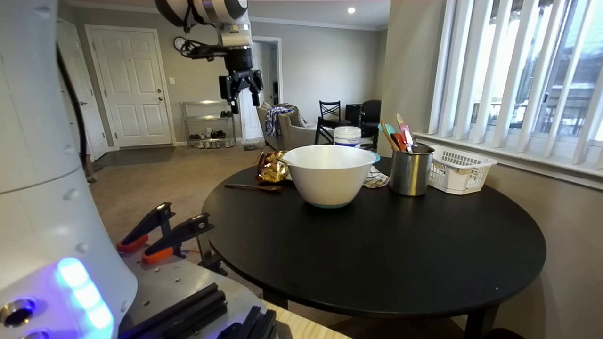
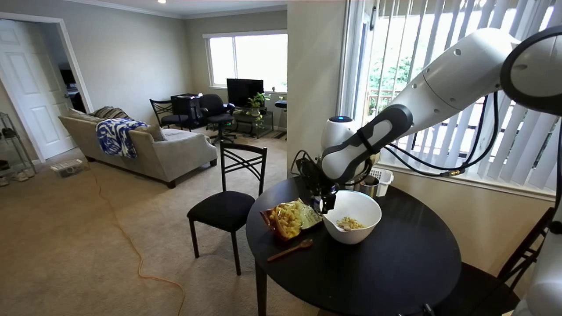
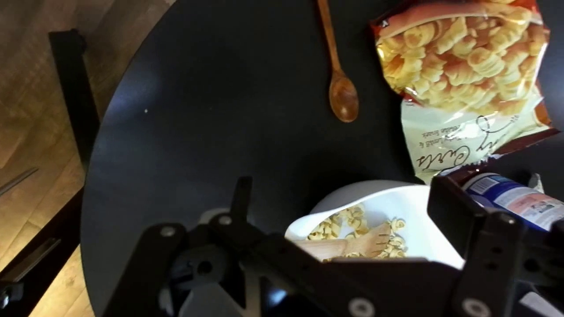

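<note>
Hovering above the surface (image 1: 377,249) with jaws spread and nothing gripped, the tool (image 1: 245,104) is near the white bowl (image 1: 330,179), which holds curled pieces (image 3: 327,230) and a wooden utensil (image 3: 373,242). Apparent step: positioning; next move likely calls for aligned descent.

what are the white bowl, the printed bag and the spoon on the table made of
White bowl: probably plastic, satin finish; the thin rim and soft sheen suggest it.
Printed bag: glossy plastic or foil film, judging by its creases and bright glints.
Spoon: apparently wood, polished or varnished, from its reddish-brown color and the highlights in its hollow.
</note>
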`<state>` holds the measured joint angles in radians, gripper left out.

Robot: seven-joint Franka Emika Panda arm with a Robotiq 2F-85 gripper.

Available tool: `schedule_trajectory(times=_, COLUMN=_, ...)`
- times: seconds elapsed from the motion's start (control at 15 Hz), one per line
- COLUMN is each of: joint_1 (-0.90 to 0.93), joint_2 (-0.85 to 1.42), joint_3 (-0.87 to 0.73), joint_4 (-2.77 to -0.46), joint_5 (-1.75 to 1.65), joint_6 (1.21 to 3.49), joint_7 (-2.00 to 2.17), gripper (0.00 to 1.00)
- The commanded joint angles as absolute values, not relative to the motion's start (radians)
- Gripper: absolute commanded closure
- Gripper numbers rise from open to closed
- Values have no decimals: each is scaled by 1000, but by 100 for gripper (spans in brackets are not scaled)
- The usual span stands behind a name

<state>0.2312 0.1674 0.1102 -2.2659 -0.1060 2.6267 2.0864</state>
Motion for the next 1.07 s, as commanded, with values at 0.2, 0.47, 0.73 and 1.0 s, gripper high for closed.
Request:
schedule_trajectory(times=0.2, joint_1=334, joint_2=152, joint_3=-29, joint_4=-2438, joint_5=-299, joint_6=2841, joint_7=2574, gripper=0)
schedule_trajectory(times=0.47, joint_1=483, joint_2=175, joint_3=-299, joint_4=-2479, joint_5=-373, joint_6=2967, joint_7=2625, gripper=0)
schedule_trajectory(times=0.73, joint_1=716, joint_2=325, joint_3=-589, joint_4=-2468, joint_5=-272, joint_6=3119, joint_7=2605, gripper=0)
schedule_trajectory(times=1.0, joint_1=863, joint_2=425, joint_3=-633, joint_4=-2528, joint_5=-117, joint_6=3202, joint_7=2604, gripper=0)
